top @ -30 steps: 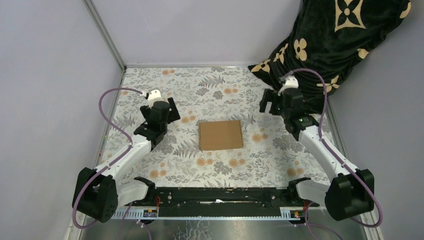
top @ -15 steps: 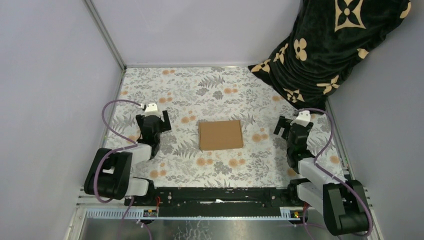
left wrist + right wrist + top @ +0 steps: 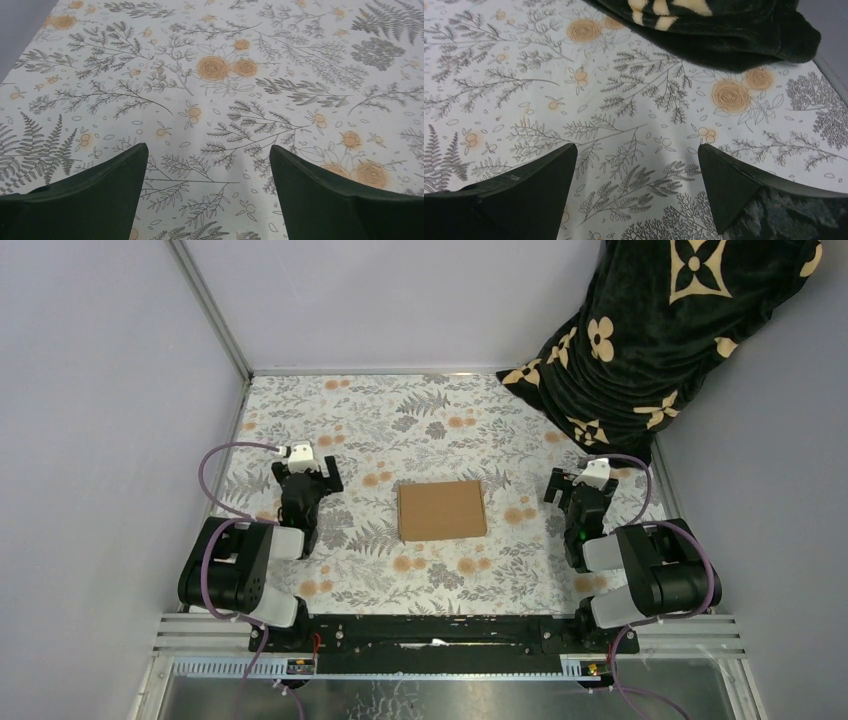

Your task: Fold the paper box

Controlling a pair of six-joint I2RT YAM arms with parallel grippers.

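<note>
The paper box point(image 3: 441, 509) is a flat brown cardboard rectangle lying on the flowered cloth in the middle of the table. My left gripper point(image 3: 309, 468) is folded back low at the left, well apart from the box, open and empty point(image 3: 207, 150). My right gripper point(image 3: 573, 486) is folded back low at the right, also apart from the box, open and empty point(image 3: 636, 150). Neither wrist view shows the box, only the cloth.
A black cloth with tan flower marks point(image 3: 650, 330) hangs over the back right corner; its edge shows in the right wrist view point(image 3: 724, 35). Grey walls close in the left, back and right. A metal rail point(image 3: 440, 630) runs along the near edge.
Both arms have pulled back toward their bases and folded down low. The box has not moved.
</note>
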